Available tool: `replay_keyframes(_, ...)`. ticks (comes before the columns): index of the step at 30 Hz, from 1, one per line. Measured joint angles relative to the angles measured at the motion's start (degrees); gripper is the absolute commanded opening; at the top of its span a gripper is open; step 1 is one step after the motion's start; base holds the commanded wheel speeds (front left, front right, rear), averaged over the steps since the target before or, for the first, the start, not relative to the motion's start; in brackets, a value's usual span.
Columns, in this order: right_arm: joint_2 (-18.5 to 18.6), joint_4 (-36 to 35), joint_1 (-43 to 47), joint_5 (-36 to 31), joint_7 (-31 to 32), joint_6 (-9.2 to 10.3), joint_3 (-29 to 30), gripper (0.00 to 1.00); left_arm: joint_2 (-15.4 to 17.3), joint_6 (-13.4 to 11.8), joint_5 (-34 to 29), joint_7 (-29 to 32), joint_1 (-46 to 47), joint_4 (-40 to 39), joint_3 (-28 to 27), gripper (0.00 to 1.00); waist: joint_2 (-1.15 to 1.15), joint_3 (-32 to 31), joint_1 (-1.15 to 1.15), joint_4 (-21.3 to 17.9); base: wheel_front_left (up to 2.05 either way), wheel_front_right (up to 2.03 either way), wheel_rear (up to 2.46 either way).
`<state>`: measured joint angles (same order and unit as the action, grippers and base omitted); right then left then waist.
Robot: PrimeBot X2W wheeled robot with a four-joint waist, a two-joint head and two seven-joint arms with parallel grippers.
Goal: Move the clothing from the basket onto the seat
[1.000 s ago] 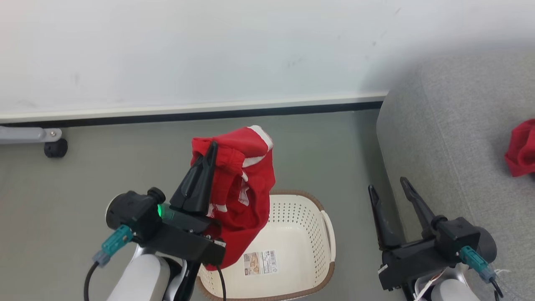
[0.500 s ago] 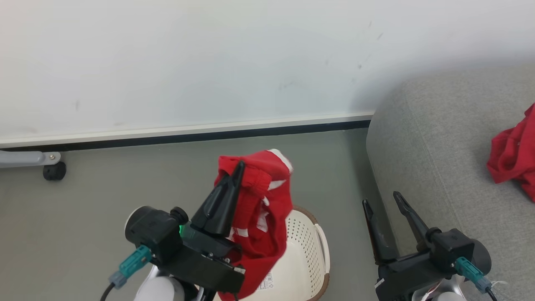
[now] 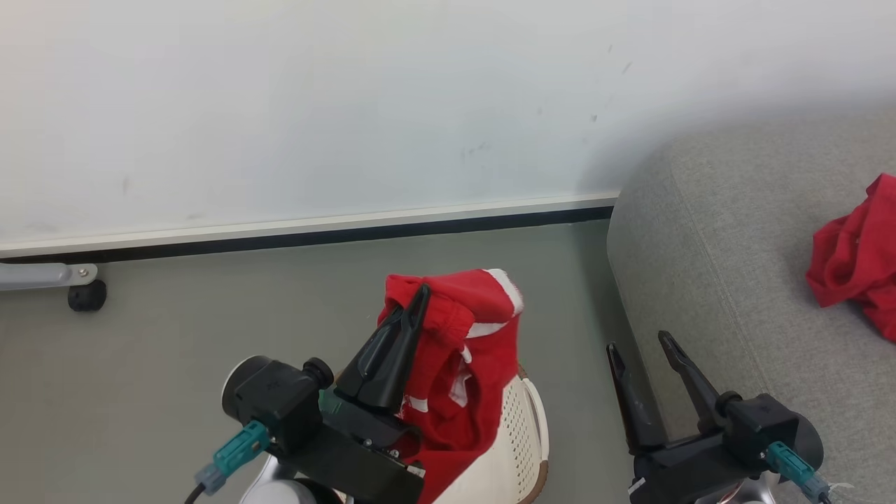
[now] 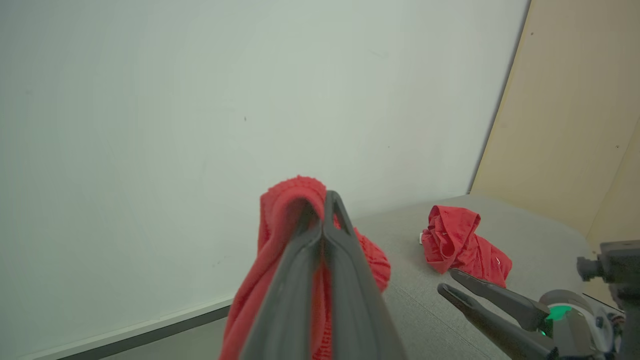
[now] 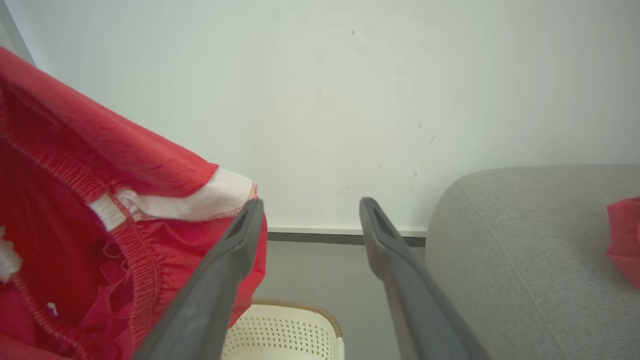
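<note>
A red garment with white trim [image 3: 469, 364] hangs above the cream basket [image 3: 521, 448], pinched at its bunched top by my left gripper [image 3: 420, 294], which is shut on it. The left wrist view has that fabric [image 4: 280, 225] draped over the closed fingers. Another piece of red clothing [image 3: 850, 262] lies crumpled on the grey seat [image 3: 735, 280] at the right, also seen as a red heap [image 4: 462, 247] from the left wrist. My right gripper [image 3: 637, 346] stands open and empty beside the seat's left edge. From the right wrist, the held garment [image 5: 100, 225] hangs left of the open fingers.
A white wall with a dark baseboard [image 3: 315, 234] runs behind the grey floor [image 3: 175, 329]. A black caster on a grey frame leg [image 3: 85, 295] stands at the far left. A beige panel [image 4: 575, 125] rises behind the seat.
The head camera has shifted, so the basket sits lower and less of it shows. My left gripper with the red garment has moved rightward, closer to the seat. The right gripper stays open.
</note>
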<state>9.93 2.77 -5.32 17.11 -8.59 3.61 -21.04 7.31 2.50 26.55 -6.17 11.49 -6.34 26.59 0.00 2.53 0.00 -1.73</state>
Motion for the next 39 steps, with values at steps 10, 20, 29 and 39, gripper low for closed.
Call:
replay_keyframes(10, 0.0, -0.6, 0.0, 0.0, 0.5, 0.00, -0.7, 1.00, 0.3, -0.5, 0.0, 1.6, 0.0, -1.4, 0.0, 0.00, 0.00, 0.1, 0.00, -0.1, 0.00, 0.00, 0.00)
replay_keyframes(20, -0.9, -0.1, -3.4, -0.3, 2.0, -2.68, -5.1, 1.00, 0.2, -1.0, 0.0, 3.0, 0.0, -1.8, 0.1, 0.00, 0.00, 0.2, 0.00, 0.1, 0.00, 0.00, 0.00)
replay_keyframes(29, -3.8, 3.4, -7.3, -1.1, 3.7, -6.91, -11.6, 1.00, 0.1, -1.1, 0.0, 4.1, 0.3, -2.1, 0.5, 0.00, 0.00, 0.6, 0.00, 0.8, 0.00, 0.00, 0.00)
replay_keyframes(39, -4.9, 8.4, -13.5, -1.6, 5.0, -8.79, -15.9, 1.00, 0.0, -1.1, 0.0, 4.8, 0.8, -2.8, 1.1, 0.00, 0.00, 1.4, 0.00, 1.5, 0.00, 0.00, 0.00)
